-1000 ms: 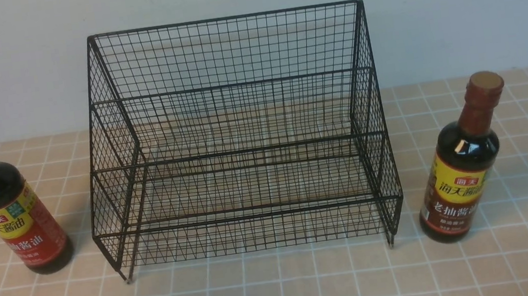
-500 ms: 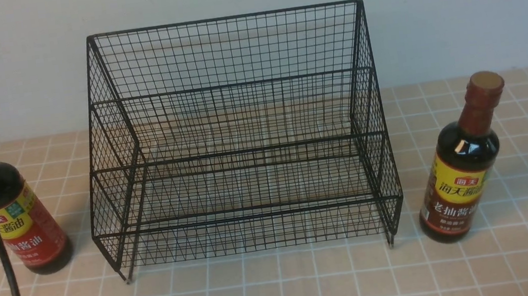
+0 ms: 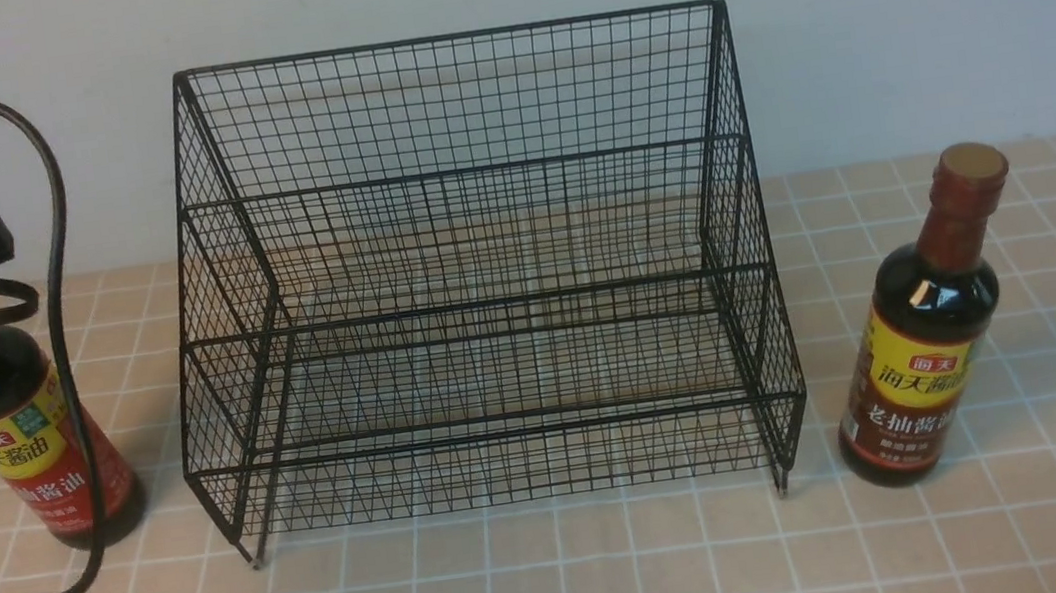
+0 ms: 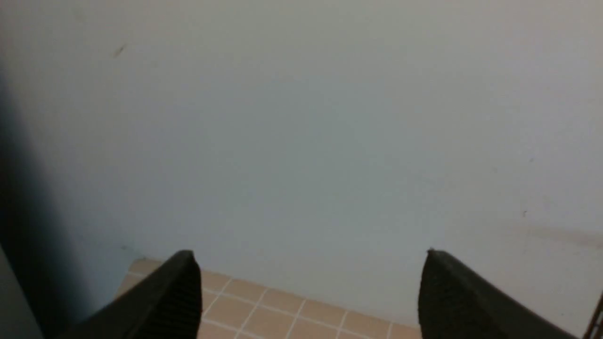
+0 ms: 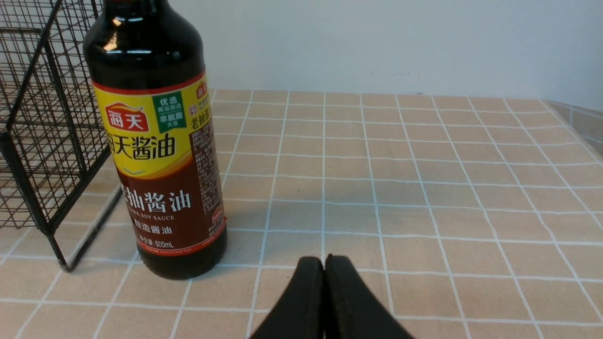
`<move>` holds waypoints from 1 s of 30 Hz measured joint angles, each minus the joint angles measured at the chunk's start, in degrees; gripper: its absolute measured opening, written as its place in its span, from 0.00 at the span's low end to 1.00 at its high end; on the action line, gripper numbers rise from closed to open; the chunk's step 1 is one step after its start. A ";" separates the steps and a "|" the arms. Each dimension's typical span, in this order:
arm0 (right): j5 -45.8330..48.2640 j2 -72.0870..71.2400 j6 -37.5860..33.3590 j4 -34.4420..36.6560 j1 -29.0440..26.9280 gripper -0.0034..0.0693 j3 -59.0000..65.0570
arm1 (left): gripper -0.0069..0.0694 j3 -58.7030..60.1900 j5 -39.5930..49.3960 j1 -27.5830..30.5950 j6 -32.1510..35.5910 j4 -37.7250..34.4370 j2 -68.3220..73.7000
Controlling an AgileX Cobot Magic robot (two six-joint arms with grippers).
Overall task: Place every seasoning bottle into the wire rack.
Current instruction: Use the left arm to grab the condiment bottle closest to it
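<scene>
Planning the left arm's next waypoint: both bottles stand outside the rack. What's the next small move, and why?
Probably bring the left end effector down and aim it at the red-label bottle. Its fingers stand open, but the left wrist view shows only wall and tile between them, so no bottle is framed for a grasp. The wire rack holds nothing.

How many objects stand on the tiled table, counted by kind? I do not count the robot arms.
soy-sauce bottles: 2 (red-label bottle, brown-label bottle)
wire rack: 1
Total: 3
</scene>
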 joint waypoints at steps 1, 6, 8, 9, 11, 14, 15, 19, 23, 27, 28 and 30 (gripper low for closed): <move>0.00 0.00 0.00 0.00 0.00 0.03 0.00 | 0.83 0.00 0.00 0.06 0.01 -0.35 0.30; 0.00 0.00 0.00 0.00 0.00 0.03 0.00 | 0.83 0.00 0.06 0.45 0.22 -1.67 3.59; 0.00 0.00 0.00 0.00 0.00 0.03 0.00 | 0.83 0.00 0.06 0.45 0.30 -1.67 4.36; 0.00 0.00 0.00 0.00 0.00 0.03 0.00 | 0.83 0.00 0.06 0.47 0.34 -1.67 5.26; 0.00 0.00 0.00 0.00 0.00 0.03 0.00 | 0.83 0.00 0.06 0.47 0.34 -1.67 6.75; 0.00 0.00 0.00 0.00 0.00 0.03 0.00 | 0.83 0.00 0.06 0.47 0.34 -1.67 7.62; 0.00 0.00 0.00 0.00 0.00 0.03 0.00 | 0.81 0.00 0.06 0.47 0.34 -1.62 8.36; 0.00 0.00 0.00 0.00 0.00 0.03 0.00 | 0.62 0.00 -0.01 0.47 0.34 -0.55 9.95; 0.00 0.00 0.00 0.00 0.00 0.03 0.00 | 0.43 -0.23 0.90 0.40 1.30 0.78 9.67; 0.00 0.00 0.00 0.05 0.00 0.03 0.00 | 0.43 0.09 5.15 0.46 4.99 3.93 7.05; 0.00 0.00 0.00 0.05 0.00 0.03 0.00 | 0.43 0.09 6.84 0.46 5.55 4.50 5.45; 0.00 0.00 0.00 0.05 0.00 0.03 0.00 | 0.43 -0.29 9.83 0.46 5.82 5.19 2.86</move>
